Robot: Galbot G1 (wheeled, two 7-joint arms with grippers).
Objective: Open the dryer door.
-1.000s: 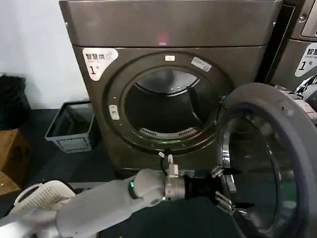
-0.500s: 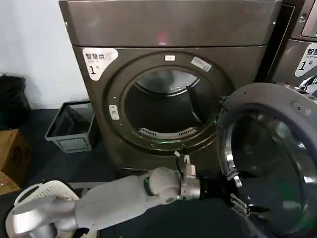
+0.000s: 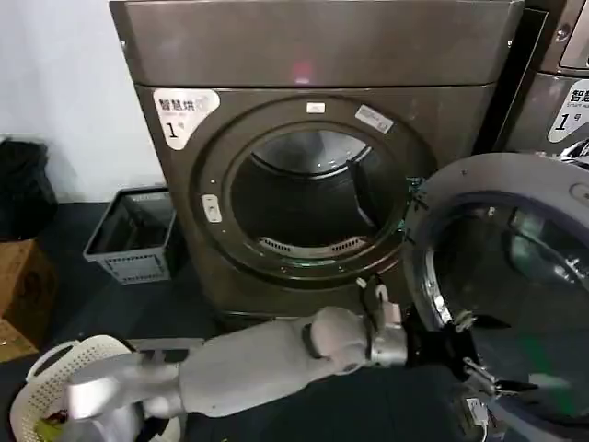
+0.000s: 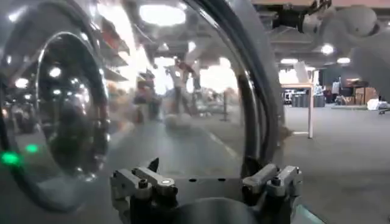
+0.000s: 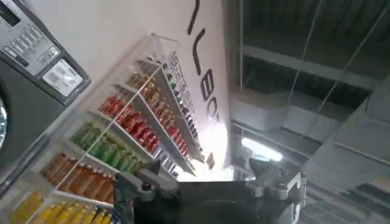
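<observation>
One big bronze-grey metal front-loading dryer (image 3: 313, 138) with a white "1" label on its front stands ahead in the head view, its round drum opening uncovered and dark inside. Its large round porthole door (image 3: 511, 304), grey on the inner face with a dark tinted glass centre, is swung out on hinges at the right side of the opening and stands well clear of it, its inner face turned toward the camera.

From the lower left of the head view the pale left arm reaches across in front of the machine, and the left gripper (image 3: 471, 366) sits at the lower left part of the door's inner rim. Its two fingers are spread, one above and one below, close against the rim; whether they touch it cannot be told. From the left wrist, the same gripper (image 4: 207, 182) shows its fingers apart in front of the curved glass.

At the right wrist, the right gripper (image 5: 210, 182) is raised high, its fingers spread with nothing between them, facing a wall shelf of coloured bottles (image 5: 122, 146).

On the dark floor left of the dryer stands a grey slatted plastic crate (image 3: 133, 235), and a white perforated laundry basket (image 3: 64, 373) sits at the lower left corner.
</observation>
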